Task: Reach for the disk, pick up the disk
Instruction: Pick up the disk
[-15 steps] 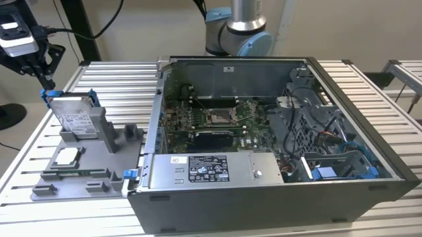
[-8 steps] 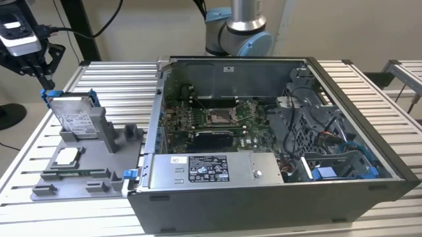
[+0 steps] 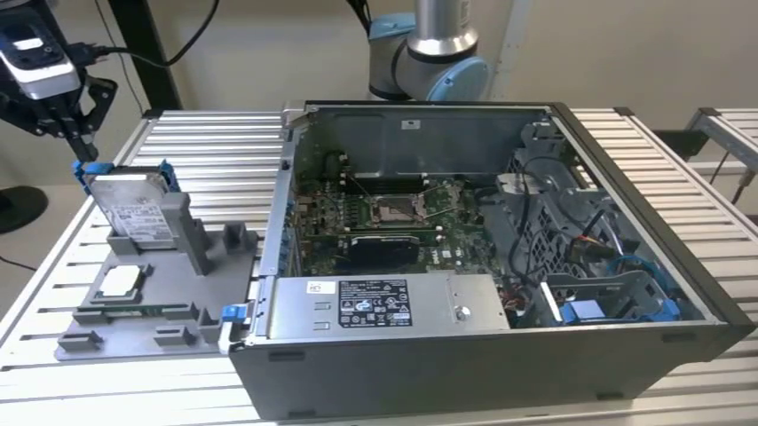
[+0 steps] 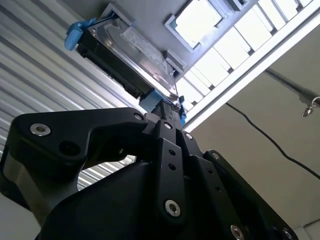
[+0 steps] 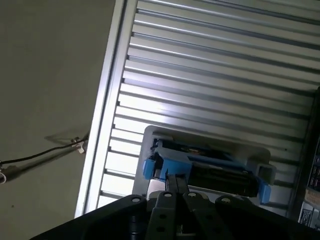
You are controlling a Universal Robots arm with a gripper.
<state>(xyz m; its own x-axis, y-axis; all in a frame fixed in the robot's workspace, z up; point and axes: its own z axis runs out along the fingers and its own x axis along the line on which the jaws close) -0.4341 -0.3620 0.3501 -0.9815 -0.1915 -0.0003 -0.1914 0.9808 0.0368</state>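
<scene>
Exterior view, gripper [image 3: 81, 149] [image 4: 167, 107] [image 5: 175, 179]: hung at the far end of the exterior view's left, pointed straight down from a black-and-white wrist.
Gripper state: drawn shut to one narrow point in both wrist views. The tip is set against the blue rail [image 3: 85, 169] [image 5: 160, 162], and it cannot be told whether the rail is pinched.
Disk [image 3: 133, 209] [image 4: 130, 55] [image 5: 215, 171]: directly under the gripper, stood on edge and tilted back in a slot at the far end of the grey fixture [image 3: 177, 297]. Its blue rails are seen along both edges.
Disk label [image 3: 140, 220]: a white sticker on the upturned face, with print too small to be made out.
Chip [image 3: 119, 282]: a small square silver part, laid flat in a recess of the fixture nearer than the disk.
Table [image 3: 213, 142] [image 5: 210, 60]: ribbed metal slats on which the fixture and the case are carried.
Computer case [image 3: 474, 377]: laid open at the exterior view's right, with the board exposed inside.
Grey box [image 3: 462, 306]: fitted at the near edge of the case. It carries a black-and-white label [image 3: 373, 303] whose print is not legible.
Arm base [image 3: 427, 53]: mounted beyond the case, at the far side.
First wrist view, extra: a cable [image 5: 40, 155] is seen on the floor beside the table's edge.
Second wrist view, extra: the disk's upper edge is shown from above.
</scene>
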